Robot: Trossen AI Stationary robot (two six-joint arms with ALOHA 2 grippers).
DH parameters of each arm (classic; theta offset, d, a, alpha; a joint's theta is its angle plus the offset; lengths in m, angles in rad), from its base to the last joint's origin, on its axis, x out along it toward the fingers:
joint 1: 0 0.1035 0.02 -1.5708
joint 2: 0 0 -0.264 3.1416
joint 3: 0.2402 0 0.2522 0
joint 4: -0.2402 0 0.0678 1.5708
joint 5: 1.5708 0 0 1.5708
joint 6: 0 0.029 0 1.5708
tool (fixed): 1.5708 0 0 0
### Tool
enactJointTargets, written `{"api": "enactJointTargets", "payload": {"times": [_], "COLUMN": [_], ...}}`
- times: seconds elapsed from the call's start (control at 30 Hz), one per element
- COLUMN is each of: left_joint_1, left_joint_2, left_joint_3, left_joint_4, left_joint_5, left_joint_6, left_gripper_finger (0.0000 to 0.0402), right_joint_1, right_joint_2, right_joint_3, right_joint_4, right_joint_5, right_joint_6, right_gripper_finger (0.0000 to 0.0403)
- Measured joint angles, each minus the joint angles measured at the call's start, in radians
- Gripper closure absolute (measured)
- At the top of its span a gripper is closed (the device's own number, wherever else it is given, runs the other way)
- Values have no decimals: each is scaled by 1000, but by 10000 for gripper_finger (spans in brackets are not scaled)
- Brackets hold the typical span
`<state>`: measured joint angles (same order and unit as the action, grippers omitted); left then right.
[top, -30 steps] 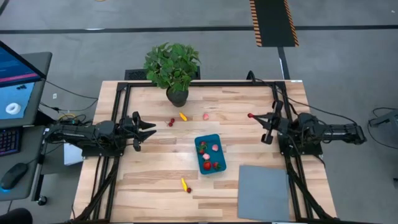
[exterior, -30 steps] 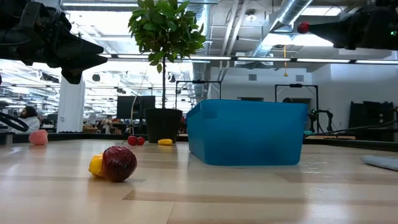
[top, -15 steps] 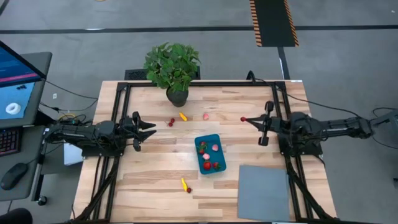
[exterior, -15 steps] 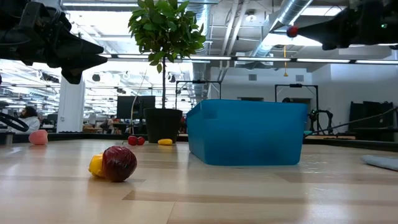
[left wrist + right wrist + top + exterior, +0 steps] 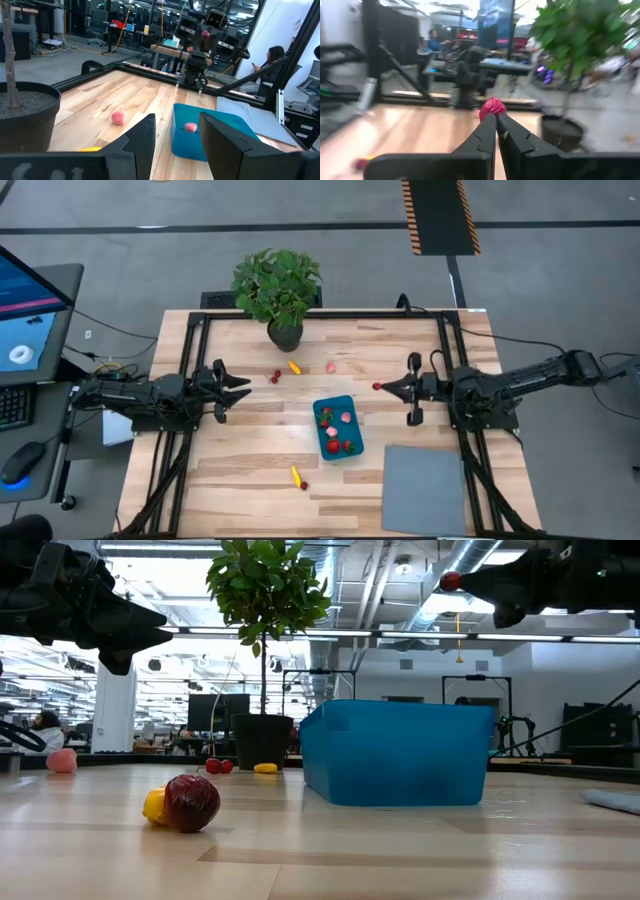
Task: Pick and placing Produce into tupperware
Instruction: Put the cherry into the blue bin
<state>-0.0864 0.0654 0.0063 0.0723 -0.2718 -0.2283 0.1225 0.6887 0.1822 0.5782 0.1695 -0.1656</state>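
My right gripper [image 5: 381, 387] is above the table's right half, to the right of the teal-blue tupperware [image 5: 336, 427], and is shut on a small red produce piece [image 5: 492, 106], seen high up in the low view [image 5: 451, 581]. The tupperware holds several red and pink pieces. More produce lies on the wood: a pink piece [image 5: 331, 366], a yellow piece [image 5: 294, 366], red ones [image 5: 275, 377], and a yellow and a dark red piece [image 5: 185, 803] near the near edge. My left gripper [image 5: 240, 389] is open and waits over the table's left side. My right gripper pinches the small red produce piece [image 5: 490, 109] between its two fingertips, only at their free ends. The fingers come level from the table's right side. The piece is lifted clear, well above the table.
A potted green plant [image 5: 278, 290] stands at the table's far edge. A flat grey mat [image 5: 423, 488] lies at the near right corner. People sit in the room beyond the table. Bare wood lies between the tupperware and each arm.
My right gripper has moved toward the table's left and a little nearer, carrying the red piece from the right side toward the tupperware, staying shut on it and high above the table.
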Motion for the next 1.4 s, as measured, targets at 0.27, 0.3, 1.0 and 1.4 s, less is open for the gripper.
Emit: {"api": "enactJointTargets", "payload": {"times": [0.27,0.3,1.0,1.4], "left_joint_1": [0,0,0,0], "left_joint_2": [0,0,0,0], "left_joint_3": [0,0,0,0], "left_joint_4": [0,0,0,0], "left_joint_5": [0,0,0,0], "left_joint_6": [1,2,2,3], "left_gripper_finger": [260,260,260,260], "right_joint_1": [67,72,90,66], "right_joint_2": [158,177,613,650], "right_joint_3": [0,0,328,419], "right_joint_4": [94,117,-39,-281], "right_joint_5": [-45,-45,-172,-180], "right_joint_6": [154,165,480,535], "right_gripper_finger": [389,387,362,371]}}
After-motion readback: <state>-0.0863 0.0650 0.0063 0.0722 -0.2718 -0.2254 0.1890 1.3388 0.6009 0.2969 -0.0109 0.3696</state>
